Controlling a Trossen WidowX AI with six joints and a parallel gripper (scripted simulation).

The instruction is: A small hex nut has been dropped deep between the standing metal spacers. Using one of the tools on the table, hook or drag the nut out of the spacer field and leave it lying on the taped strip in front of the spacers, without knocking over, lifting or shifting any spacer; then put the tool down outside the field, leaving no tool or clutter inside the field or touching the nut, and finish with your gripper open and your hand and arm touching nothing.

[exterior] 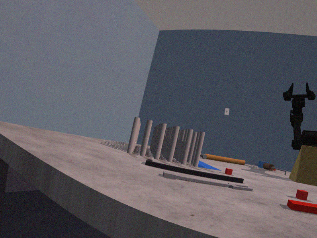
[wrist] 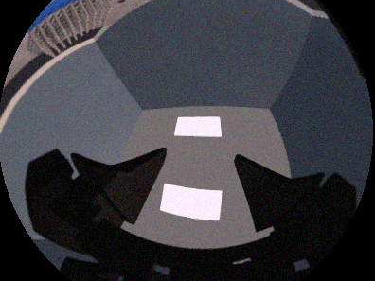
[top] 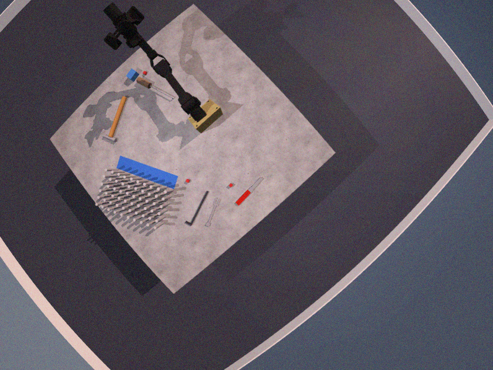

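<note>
Grey standing spacers (top: 133, 199) crowd the middle of one edge of the mottled worktop (top: 263, 139), with the blue taped strip (top: 147, 171) lying along the side of the field that faces the arm's base (top: 207, 115). The hex nut cannot be made out among the spacers in any view. Just beside the field lie a black hooked rod (top: 197, 209) and a pale flat wrench (top: 212, 212), side by side, with a red-handled tool (top: 248, 191) further out and small red blocks (top: 187, 180) nearby. An orange-handled hammer (top: 116, 118) rests well apart, near a blue cube (top: 132, 74) and a brown-handled tool (top: 143, 82). In the exterior view the arm stands upright with its gripper (exterior: 298, 89) pointing toward the ceiling, high above the worktop; its fingers are spread wide with nothing between them.
</note>
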